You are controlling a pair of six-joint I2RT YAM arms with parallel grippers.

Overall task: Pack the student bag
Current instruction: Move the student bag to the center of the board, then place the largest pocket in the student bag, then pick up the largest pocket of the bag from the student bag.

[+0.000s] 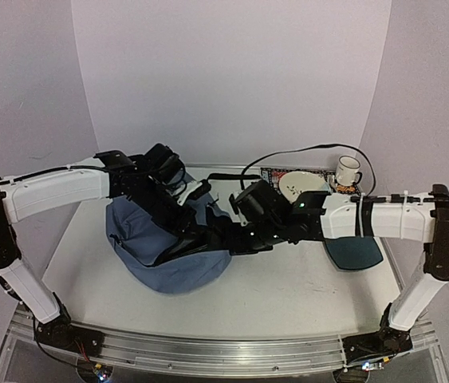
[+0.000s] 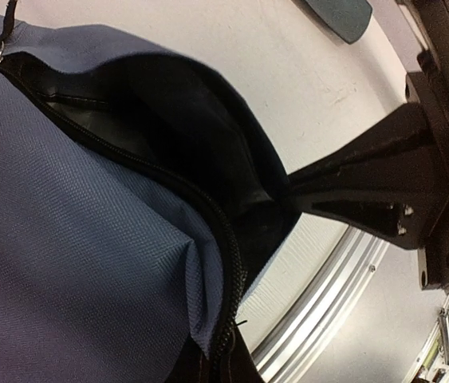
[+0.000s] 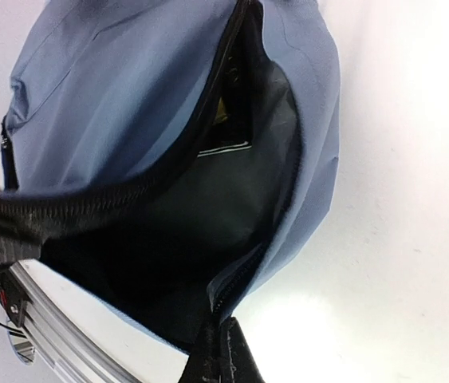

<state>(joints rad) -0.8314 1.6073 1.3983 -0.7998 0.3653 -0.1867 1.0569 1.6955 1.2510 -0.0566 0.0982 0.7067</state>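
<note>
The student bag (image 1: 148,239) lies slumped on the bench (image 1: 288,295), left of centre between the two arms. Your left hand (image 2: 226,355) is pressed together on the zipper edge of the mouth. Your right hand (image 3: 218,351) pinches the opposite rim, shell and lining together.

The step in hand looks like spreading the mouth. Draw the two hands apart and slightly upward, evenly. A lopsided pull would likely drag the whole bag across the bench instead of opening it.

The shell is a soft slate-blue weave that folds and sags wherever nothing supports it. The lining is dark, smoother and faintly glossy. The zipper (image 2: 140,162) is a stiffer toothed band curving along the opening. A pale strip (image 3: 224,149) shows deep inside; you cannot tell what it is.
</note>
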